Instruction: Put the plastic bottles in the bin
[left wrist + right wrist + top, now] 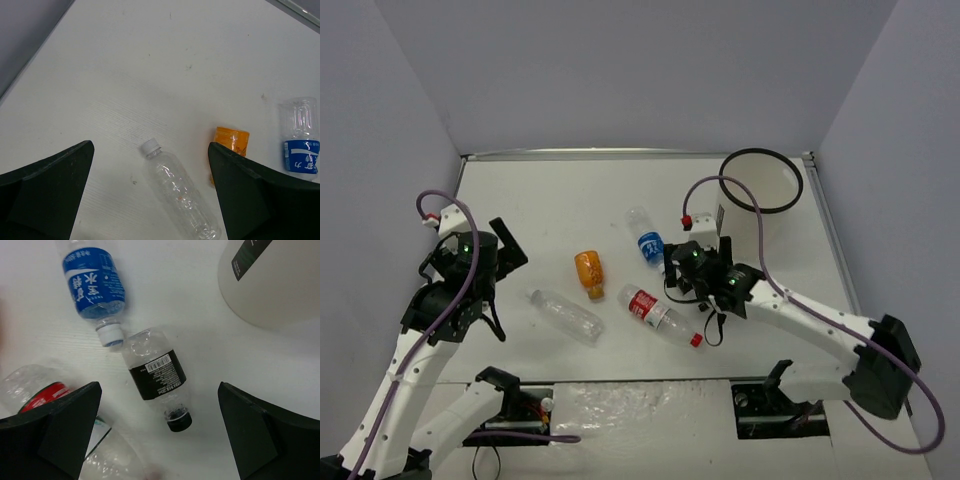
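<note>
Lying between wide-open, empty right fingers [50, 435]: dark-label bottle [157, 377] | left fingers [45, 190] wide, empty, clear bottle [180, 192] between

Laboratory robot cell: white desk [560, 195] enclosed by plain grey panels [640, 70], with two arms [820, 320] bolted on.

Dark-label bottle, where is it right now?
The dark-label bottle lies in the right wrist view between the fingers of the open right gripper, base beside the blue-label bottle cap, bin at upper right.
</note>
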